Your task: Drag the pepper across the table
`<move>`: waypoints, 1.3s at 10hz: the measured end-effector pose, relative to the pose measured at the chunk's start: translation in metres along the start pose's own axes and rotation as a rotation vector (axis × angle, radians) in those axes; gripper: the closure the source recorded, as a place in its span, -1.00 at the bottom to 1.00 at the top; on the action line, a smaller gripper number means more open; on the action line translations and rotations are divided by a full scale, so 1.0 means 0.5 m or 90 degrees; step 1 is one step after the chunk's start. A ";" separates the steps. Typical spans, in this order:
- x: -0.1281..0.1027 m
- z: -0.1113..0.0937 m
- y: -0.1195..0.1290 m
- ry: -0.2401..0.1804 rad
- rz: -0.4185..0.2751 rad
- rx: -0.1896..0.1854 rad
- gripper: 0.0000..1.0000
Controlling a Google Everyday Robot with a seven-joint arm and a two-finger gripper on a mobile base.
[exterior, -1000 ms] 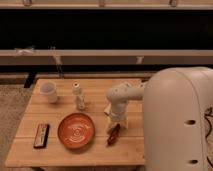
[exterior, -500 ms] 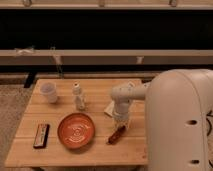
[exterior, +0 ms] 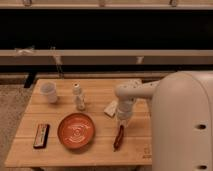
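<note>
One wooden table (exterior: pixel 100 152), jaws by pepper (exterior: pixel 118 137)

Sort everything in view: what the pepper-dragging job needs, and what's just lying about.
Job: pepper, table, hand low over the pepper's far end.

Lying about: orange plate, dark bar, white cup, small white bottle, white card beside the hand.

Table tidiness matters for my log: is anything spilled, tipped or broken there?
Nothing stands out. On the table, the cup stands upright, the plate lies flat, and the pepper lies whole beside the plate, with the gripper at its far end.
</note>
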 end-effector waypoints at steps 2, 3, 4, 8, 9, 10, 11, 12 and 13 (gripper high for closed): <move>-0.015 -0.008 -0.011 -0.007 0.002 -0.001 1.00; -0.030 -0.012 -0.022 -0.011 0.006 0.000 1.00; -0.054 -0.019 -0.037 -0.018 0.009 0.004 1.00; -0.133 -0.037 -0.072 -0.041 0.009 0.026 1.00; -0.150 -0.037 -0.075 -0.046 0.007 0.031 1.00; -0.173 -0.040 -0.082 -0.054 0.007 0.037 1.00; -0.188 -0.043 -0.088 -0.061 0.009 0.040 1.00; -0.196 -0.046 -0.090 -0.065 0.011 0.041 1.00; -0.213 -0.051 -0.098 -0.076 0.014 0.044 1.00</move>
